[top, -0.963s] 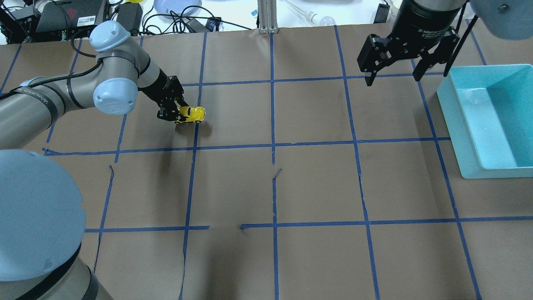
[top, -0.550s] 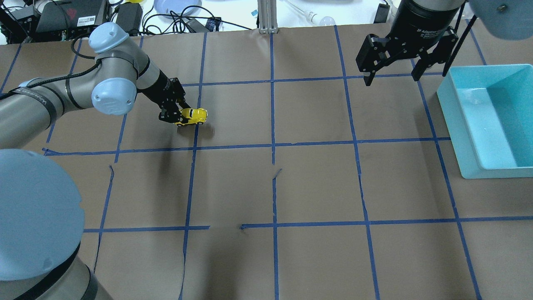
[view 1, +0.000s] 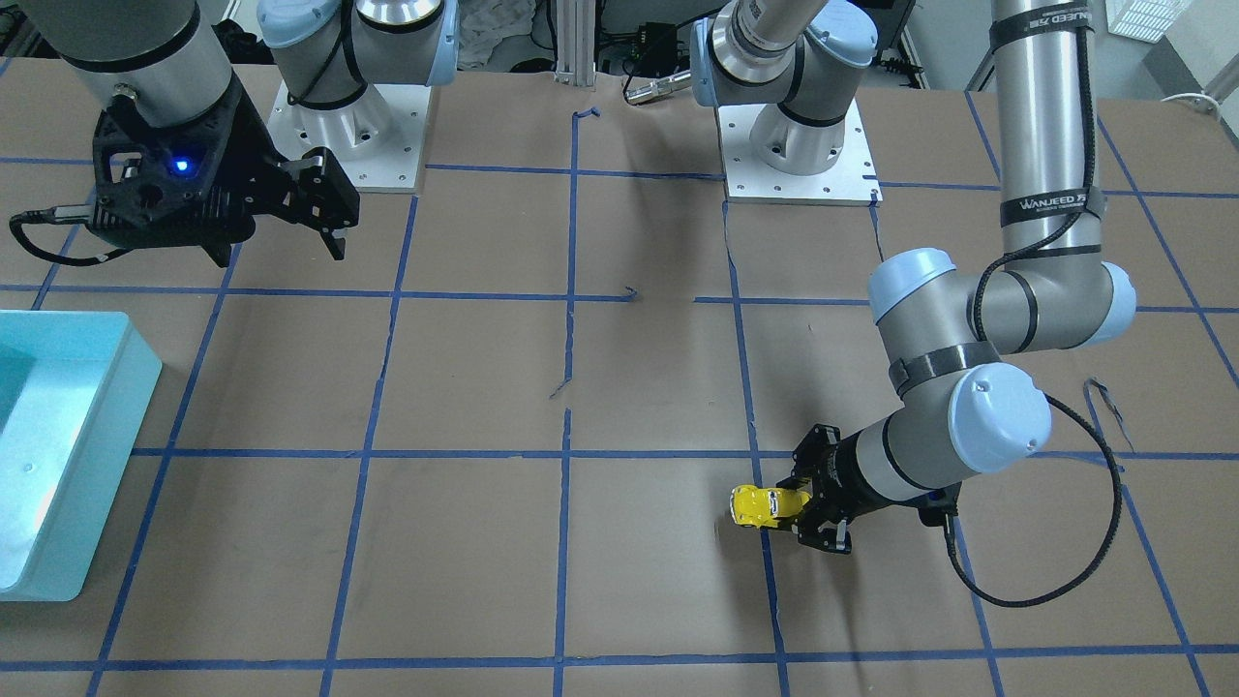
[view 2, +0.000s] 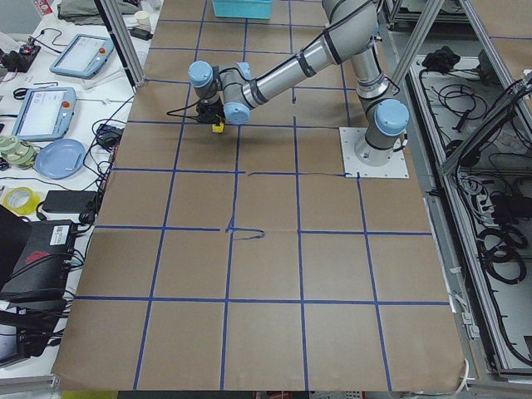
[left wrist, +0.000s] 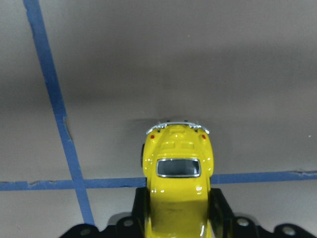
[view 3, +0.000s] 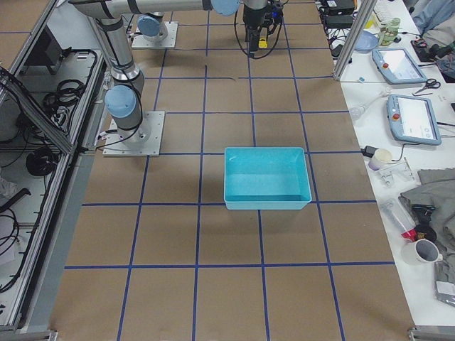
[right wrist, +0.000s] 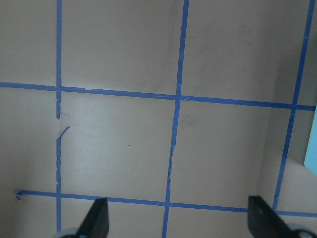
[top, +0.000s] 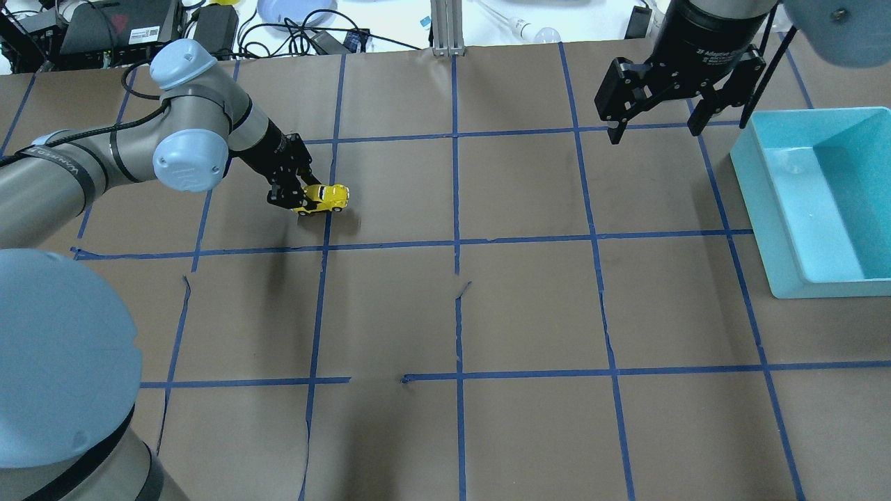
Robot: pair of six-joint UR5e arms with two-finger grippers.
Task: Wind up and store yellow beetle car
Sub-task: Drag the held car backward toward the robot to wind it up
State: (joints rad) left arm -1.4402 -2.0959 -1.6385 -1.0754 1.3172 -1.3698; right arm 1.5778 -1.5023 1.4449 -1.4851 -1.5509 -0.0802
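Observation:
The yellow beetle car (top: 326,197) is a tiny glossy toy with dark windows. My left gripper (top: 301,195) is shut on its one end and holds it low over the brown table, near a blue tape crossing. The car also shows in the front view (view 1: 760,506), in the left wrist view (left wrist: 178,183) between the fingers, and small in the exterior left view (view 2: 217,127). My right gripper (top: 654,129) is open and empty, high over the far right of the table, beside the teal bin (top: 773,209). Its fingertips (right wrist: 96,218) show in the right wrist view.
The teal bin (view 1: 68,465) stands on the table's right side, open side up, with nothing seen inside (view 3: 234,177). Blue tape lines grid the brown paper. Cables, tablets and a blue plate (view 2: 60,158) lie beyond the table's far edge.
My left gripper has shifted slightly right with the car in it. The right gripper has hardly moved.

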